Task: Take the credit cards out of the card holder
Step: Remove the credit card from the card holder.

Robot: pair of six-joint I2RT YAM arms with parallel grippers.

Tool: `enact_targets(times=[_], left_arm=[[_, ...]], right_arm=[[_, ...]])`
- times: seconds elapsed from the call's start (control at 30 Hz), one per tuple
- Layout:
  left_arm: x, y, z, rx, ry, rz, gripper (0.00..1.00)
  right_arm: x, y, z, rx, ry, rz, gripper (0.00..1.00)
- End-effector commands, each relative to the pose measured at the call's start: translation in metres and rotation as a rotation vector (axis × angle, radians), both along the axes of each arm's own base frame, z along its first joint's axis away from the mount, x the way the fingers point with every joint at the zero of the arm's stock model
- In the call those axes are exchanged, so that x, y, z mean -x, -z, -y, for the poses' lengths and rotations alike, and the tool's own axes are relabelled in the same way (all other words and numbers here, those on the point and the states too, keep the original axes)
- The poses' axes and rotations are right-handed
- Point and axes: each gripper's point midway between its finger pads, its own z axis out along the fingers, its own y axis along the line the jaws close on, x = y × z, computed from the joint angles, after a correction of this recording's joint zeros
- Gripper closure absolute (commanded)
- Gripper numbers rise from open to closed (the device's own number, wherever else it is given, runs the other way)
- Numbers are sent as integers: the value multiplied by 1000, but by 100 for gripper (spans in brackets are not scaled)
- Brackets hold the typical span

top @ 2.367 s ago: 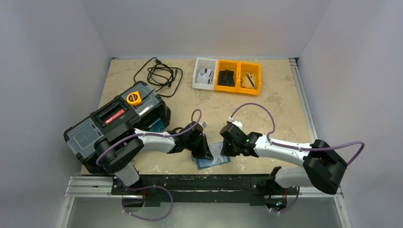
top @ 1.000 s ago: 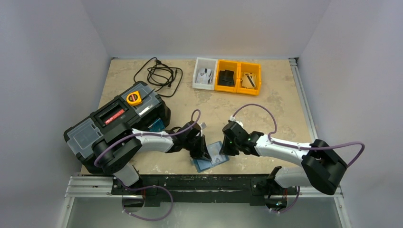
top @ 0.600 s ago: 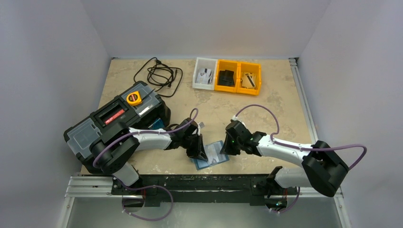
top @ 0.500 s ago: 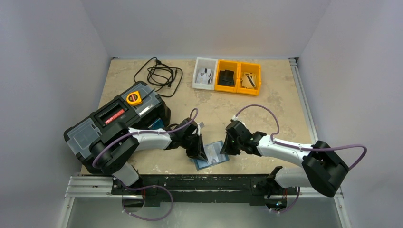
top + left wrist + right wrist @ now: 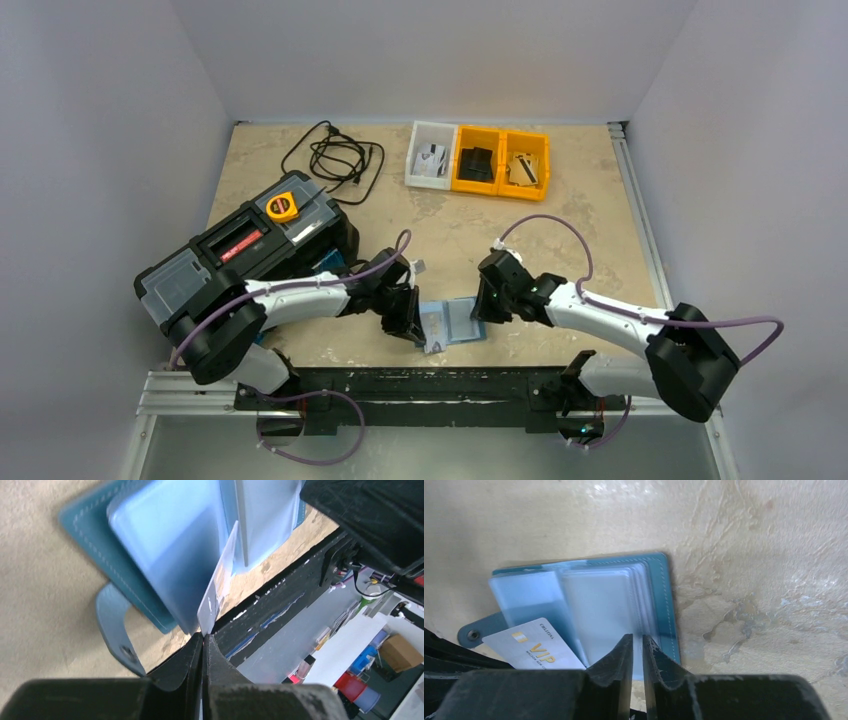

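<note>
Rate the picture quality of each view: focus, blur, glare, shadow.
Top external: even soft light, sharp, only faint shadows around the card holder. Left wrist: card holder smeared by blur, left gripper dark and unfocused, credit card seen nearly edge-on. Right wrist: VIP print on the card legible, table glinting at top, right gripper soft.

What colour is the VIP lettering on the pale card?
Gold, on the grey-white plastic card; clearest in right wrist view.
</note>
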Motion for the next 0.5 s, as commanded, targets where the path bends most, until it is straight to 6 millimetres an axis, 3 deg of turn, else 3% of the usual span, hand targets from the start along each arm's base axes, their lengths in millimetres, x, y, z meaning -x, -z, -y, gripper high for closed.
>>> enact_targets(times=[0.0,0.2,0.47], left_arm=[[-7,-26,-2,25,38,91,100],[-10,-48,2,85,48,148,100],[-25,-103,4,246,12,221,100]], right_arm=[[-25,-43,-13,-33,-22,112,81],[-38,-89,-38,-153,-76,206,55],[-42,-131,-53,-392,-165,368,22]])
